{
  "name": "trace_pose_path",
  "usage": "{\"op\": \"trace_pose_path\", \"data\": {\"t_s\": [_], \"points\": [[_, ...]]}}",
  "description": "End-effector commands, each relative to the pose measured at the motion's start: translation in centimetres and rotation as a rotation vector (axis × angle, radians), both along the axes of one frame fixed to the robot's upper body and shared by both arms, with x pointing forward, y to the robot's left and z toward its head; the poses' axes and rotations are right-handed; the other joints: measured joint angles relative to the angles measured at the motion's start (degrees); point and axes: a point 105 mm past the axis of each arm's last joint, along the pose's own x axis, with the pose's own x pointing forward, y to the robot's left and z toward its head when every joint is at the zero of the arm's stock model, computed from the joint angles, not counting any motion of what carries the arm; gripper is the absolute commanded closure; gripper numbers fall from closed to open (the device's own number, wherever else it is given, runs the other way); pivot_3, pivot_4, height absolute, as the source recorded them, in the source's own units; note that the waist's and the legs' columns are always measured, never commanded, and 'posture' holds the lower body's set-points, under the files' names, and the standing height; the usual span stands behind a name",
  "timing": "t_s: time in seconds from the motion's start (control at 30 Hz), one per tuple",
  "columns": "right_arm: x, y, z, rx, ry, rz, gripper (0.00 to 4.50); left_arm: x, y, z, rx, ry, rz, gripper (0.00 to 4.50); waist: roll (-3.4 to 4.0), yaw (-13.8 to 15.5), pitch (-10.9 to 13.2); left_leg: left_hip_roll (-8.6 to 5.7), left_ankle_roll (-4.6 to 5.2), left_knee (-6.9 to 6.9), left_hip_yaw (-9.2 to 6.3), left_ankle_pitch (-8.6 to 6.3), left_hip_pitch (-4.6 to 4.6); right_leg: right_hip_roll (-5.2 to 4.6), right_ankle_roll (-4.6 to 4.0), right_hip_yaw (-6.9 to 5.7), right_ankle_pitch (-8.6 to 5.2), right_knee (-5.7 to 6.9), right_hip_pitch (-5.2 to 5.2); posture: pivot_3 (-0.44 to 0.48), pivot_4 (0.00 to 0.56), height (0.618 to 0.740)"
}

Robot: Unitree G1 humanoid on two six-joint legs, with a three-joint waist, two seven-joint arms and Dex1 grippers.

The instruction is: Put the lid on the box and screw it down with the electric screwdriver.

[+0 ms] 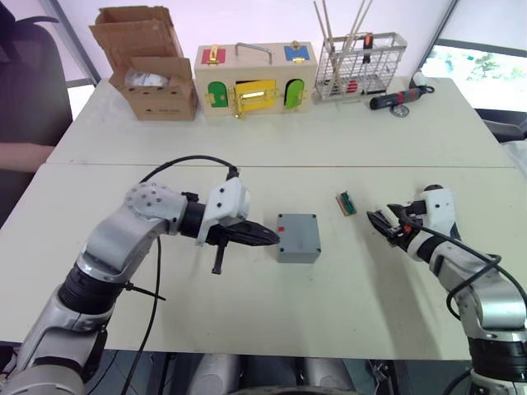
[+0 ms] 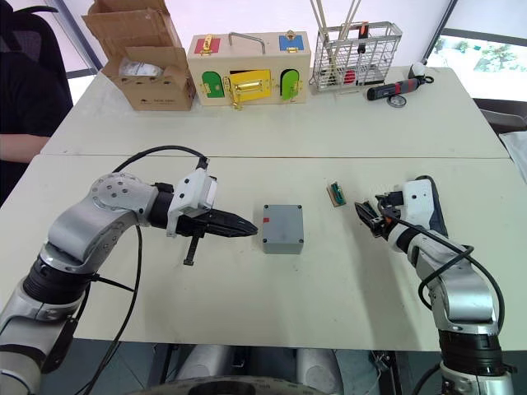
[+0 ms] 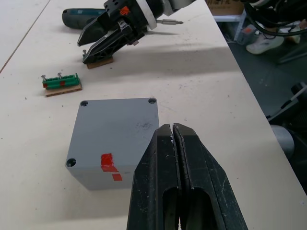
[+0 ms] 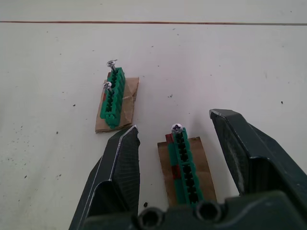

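Box (image 1: 298, 237) lidded, just beside closed left fingers (image 1: 262, 238) | right fingers (image 4: 120, 167) apart

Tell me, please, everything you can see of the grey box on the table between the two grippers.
The box is a small, deep, square container of matte grey plastic. The lid already sits on top, flush, with round screw holes showing at all four corners. Red marks sit on the side facing the left gripper. It stands upright and square on the pale table, near the middle. The left gripper's shut fingertips are close beside its red-marked side; I cannot tell whether they touch. Its contents are hidden.
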Motion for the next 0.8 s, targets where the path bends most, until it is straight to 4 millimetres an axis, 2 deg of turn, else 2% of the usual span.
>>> {"op": "trace_pose_path", "data": {"t_s": [0.03, 0.07, 0.13, 0.17, 0.47, 0.8], "points": [[0.4, 0.1, 0.9, -0.013, -0.05, -0.002, 2.75, -0.3, 0.1, 0.5, -0.005, -0.032, -0.006, 4.5, 0.0, -0.03, 0.0, 0.0, 0.0, 0.0, 0.0, 0.0, 0.0, 0.0, 0.0, 0.0, 0.0, 0.0, 0.0, 0.0, 0.15, 0.74], [0.5, 0.0, 0.9, -0.014, -0.052, -0.007, 3.13, -0.2, 0.1, 0.5, -0.004, -0.031, -0.005, 4.5, 0.0, -0.02, 0.0, 0.0, 0.0, 0.0, 0.0, 0.0, 0.0, 0.0, 0.0, 0.0, 0.0, 0.0, 0.0, 0.0, 0.15, 0.74], [0.5, -0.1, 0.8, -0.014, -0.057, -0.014, 4.22, -0.2, 0.1, 0.5, -0.004, -0.031, -0.003, 4.5, 0.0, -0.01, 0.0, 0.0, 0.0, 0.0, 0.0, 0.0, 0.0, 0.0, 0.0, 0.0, 0.0, 0.0, 0.0, 0.0, 0.15, 0.74], [0.6, -0.1, 0.8, -0.015, -0.058, -0.015, 4.48, -0.2, 0.1, 0.5, -0.004, -0.031, -0.002, 4.5, 0.0, 0.0, 0.0, 0.0, 0.0, 0.0, 0.0, 0.0, 0.0, 0.0, 0.0, 0.0, 0.0, 0.0, 0.0, 0.0, 0.15, 0.74], [0.3, 0.0, 1.2, -0.005, -0.075, -0.018, 4.48, -0.2, 0.2, 0.3, 0.0, -0.029, 0.0, 4.5, 0.0, 0.0, 0.0, 0.0, 0.0, 0.0, 0.0, 0.0, 0.0, 0.0, 0.0, 0.0, 0.0, 0.0, 0.0, 0.0, 0.15, 0.74], [0.2, 0.7, 5.3, 0.015, -0.17, 0.002, 4.48, 0.0, 0.3, 0.0, -0.003, -0.015, -0.001, 4.5, 0.0, -0.02, 0.0, 0.0, 0.0, 0.0, -0.01, 0.0, 0.0, 0.0, 0.0, 0.0, 0.0, 0.0, 0.0, 0.0, 0.15, 0.74]]}}
